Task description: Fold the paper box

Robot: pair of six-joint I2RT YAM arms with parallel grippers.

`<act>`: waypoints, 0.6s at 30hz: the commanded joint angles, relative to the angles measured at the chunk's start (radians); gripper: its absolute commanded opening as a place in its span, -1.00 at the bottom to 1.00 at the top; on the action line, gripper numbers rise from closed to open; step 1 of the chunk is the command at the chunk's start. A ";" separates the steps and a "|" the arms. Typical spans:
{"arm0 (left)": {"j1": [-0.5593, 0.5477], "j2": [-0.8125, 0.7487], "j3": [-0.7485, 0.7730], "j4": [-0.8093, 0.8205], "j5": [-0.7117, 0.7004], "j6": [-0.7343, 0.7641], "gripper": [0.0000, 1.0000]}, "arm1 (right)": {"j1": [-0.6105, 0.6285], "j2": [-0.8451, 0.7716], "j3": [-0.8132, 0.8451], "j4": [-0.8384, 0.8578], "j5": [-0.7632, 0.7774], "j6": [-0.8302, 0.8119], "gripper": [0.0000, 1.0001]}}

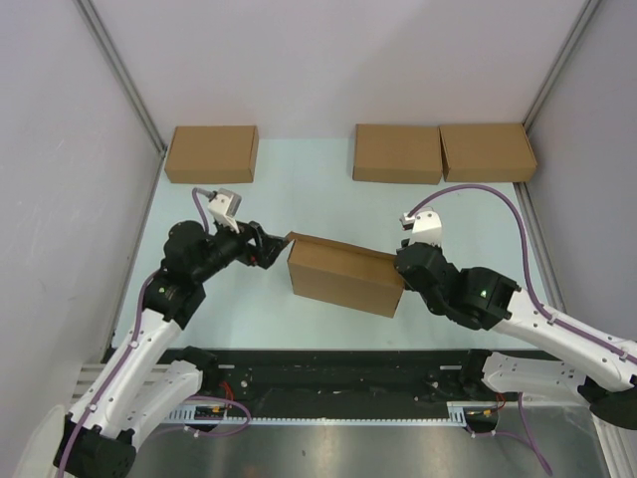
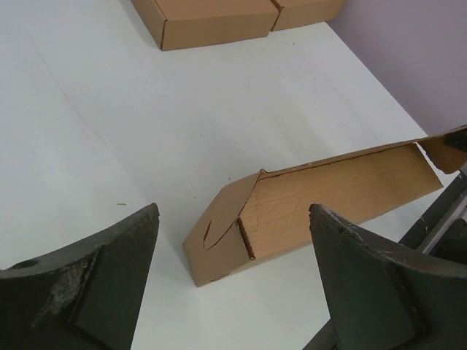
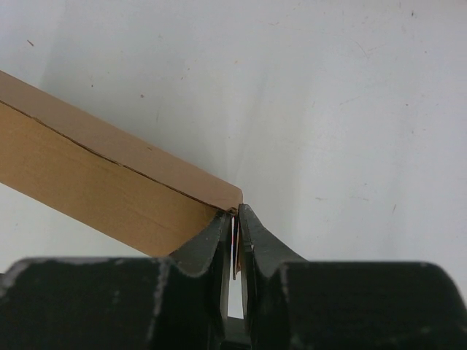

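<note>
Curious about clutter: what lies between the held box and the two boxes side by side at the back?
Only bare table separates the paper box from the two far boxes, as the top view shows.

White-and-black arms (image 1: 134,349), purple cables (image 1: 473,186).

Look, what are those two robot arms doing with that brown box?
They are folding the paper box in the middle of the table. The right arm has its jaws pinched on a corner at the box's right end. The left arm is at the other end, jaws wide open, not gripping it.
</note>
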 commanded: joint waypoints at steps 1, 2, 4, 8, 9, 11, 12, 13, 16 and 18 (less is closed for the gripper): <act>0.010 -0.006 -0.006 0.027 0.063 0.042 0.78 | -0.005 0.000 -0.001 0.015 0.011 -0.020 -0.75; 0.010 0.004 -0.006 0.028 0.066 0.046 0.76 | -0.005 0.000 -0.001 0.013 0.012 -0.020 -0.74; 0.008 0.014 0.000 0.017 0.075 0.054 0.74 | -0.005 0.002 0.000 0.012 0.012 -0.023 -0.75; 0.008 0.026 -0.011 0.010 0.052 0.075 0.69 | -0.005 -0.003 -0.001 0.007 0.012 -0.029 -0.75; 0.005 0.023 -0.028 0.017 0.046 0.080 0.66 | -0.005 -0.001 -0.001 0.005 0.014 -0.031 -0.74; -0.012 0.021 -0.046 0.042 0.023 0.097 0.60 | -0.007 -0.001 -0.001 0.007 0.011 -0.040 -0.75; -0.016 0.020 -0.057 0.048 0.017 0.100 0.58 | -0.007 0.000 -0.001 0.007 0.011 -0.042 -0.75; -0.019 0.015 -0.062 0.057 0.014 0.103 0.57 | -0.008 0.000 -0.001 0.007 0.008 -0.045 -0.76; -0.019 0.028 -0.068 0.086 0.002 0.106 0.53 | -0.011 -0.001 -0.003 0.010 0.001 -0.054 -0.76; -0.019 0.047 -0.051 0.097 0.003 0.106 0.50 | -0.013 0.003 -0.001 0.016 -0.003 -0.063 -0.76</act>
